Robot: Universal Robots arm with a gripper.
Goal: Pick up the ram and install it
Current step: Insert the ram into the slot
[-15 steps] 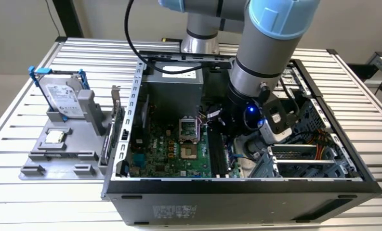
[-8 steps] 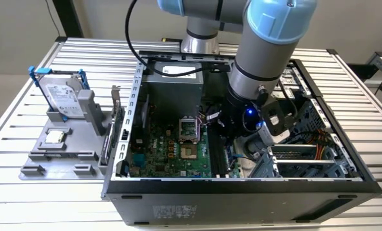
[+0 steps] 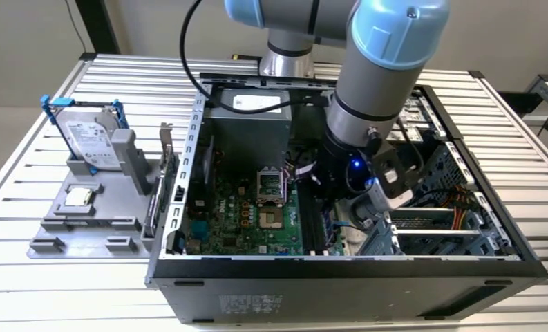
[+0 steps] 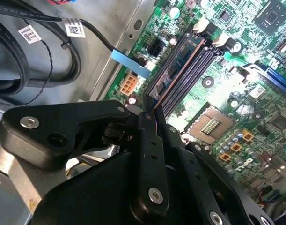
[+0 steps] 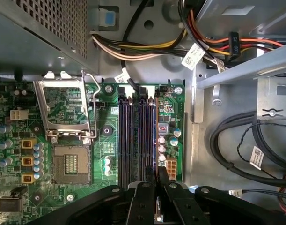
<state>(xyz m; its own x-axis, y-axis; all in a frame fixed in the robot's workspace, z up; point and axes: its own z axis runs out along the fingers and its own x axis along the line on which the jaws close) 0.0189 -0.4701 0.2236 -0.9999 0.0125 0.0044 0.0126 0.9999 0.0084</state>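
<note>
While the arm reaches down into the open case [image 3: 347,266], I see the gripper [image 5: 154,176] low over the motherboard [image 5: 21,197], right above the black memory slots [image 5: 133,136]. Its fingers [image 4: 150,140] are pinched shut on the ram [image 4: 178,61], a thin dark stick held edge-on. In the second wrist view the ram runs along the outermost slot, the one next to the board's edge, and lies in it or just above it; I cannot tell whether it is seated. An open processor socket [image 5: 68,164] sits beside the slots. On the table [image 3: 34,290], at the exterior view's left of the case, a grey stand [image 3: 89,207] carries a hard drive [image 3: 89,142] upright and a square silver chip [image 3: 78,197] lying flat.
</note>
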